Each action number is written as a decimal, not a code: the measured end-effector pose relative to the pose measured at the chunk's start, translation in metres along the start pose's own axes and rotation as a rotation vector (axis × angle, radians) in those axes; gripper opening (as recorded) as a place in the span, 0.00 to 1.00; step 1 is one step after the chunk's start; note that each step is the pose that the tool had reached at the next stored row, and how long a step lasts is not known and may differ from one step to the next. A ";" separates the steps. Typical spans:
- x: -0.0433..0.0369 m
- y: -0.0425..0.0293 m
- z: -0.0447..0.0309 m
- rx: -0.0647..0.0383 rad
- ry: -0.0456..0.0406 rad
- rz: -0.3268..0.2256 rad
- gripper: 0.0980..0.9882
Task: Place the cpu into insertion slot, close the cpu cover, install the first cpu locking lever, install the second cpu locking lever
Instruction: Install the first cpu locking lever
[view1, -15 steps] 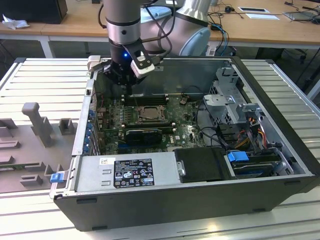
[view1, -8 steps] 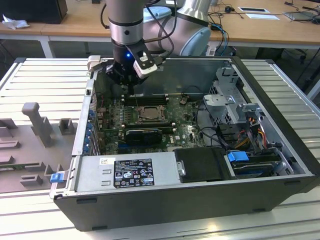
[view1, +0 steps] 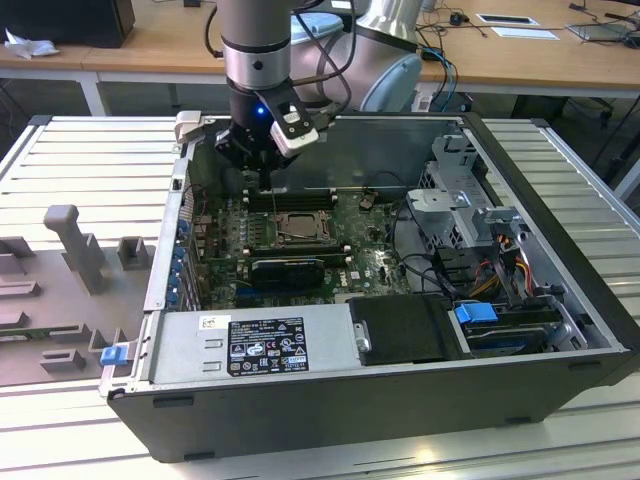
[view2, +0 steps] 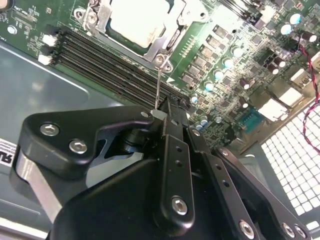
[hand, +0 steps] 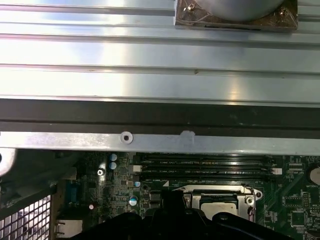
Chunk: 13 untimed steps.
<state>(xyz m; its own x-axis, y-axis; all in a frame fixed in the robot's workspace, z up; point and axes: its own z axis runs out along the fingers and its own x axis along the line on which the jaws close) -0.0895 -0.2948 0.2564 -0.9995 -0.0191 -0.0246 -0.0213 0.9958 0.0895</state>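
The cpu (view2: 136, 19) lies flat in the insertion slot (view1: 297, 228), its pale silver top showing through the window of the cpu cover (view2: 169, 40), which lies down over it. In the first wrist view the cpu (hand: 218, 202) shows below the memory slots. A thin metal locking lever (view2: 158, 85) runs from the socket's corner up to my gripper (view2: 167, 106). The gripper's black fingers are shut on the lever's end. In the exterior view the gripper (view1: 262, 172) hangs over the far edge of the green board, just behind the socket.
Long black memory slots (view2: 100, 65) run between the socket and the case wall (hand: 160, 115). A power supply (view1: 250, 345), a drive cage (view1: 470, 200) and cables (view1: 500, 260) fill the case. Grey fixtures (view1: 70, 240) stand at the exterior view's left.
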 end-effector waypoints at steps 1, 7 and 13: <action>-0.0016 -0.0001 0.0001 0.000 0.0001 0.000 0.01; -0.0379 -0.0010 0.0030 0.000 0.0022 0.000 0.01; -0.0520 -0.0022 0.0159 -0.012 0.0024 0.000 0.01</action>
<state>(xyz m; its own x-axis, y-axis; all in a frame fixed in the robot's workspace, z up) -0.0371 -0.2946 0.2416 -0.9996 -0.0196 -0.0223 -0.0218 0.9946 0.1012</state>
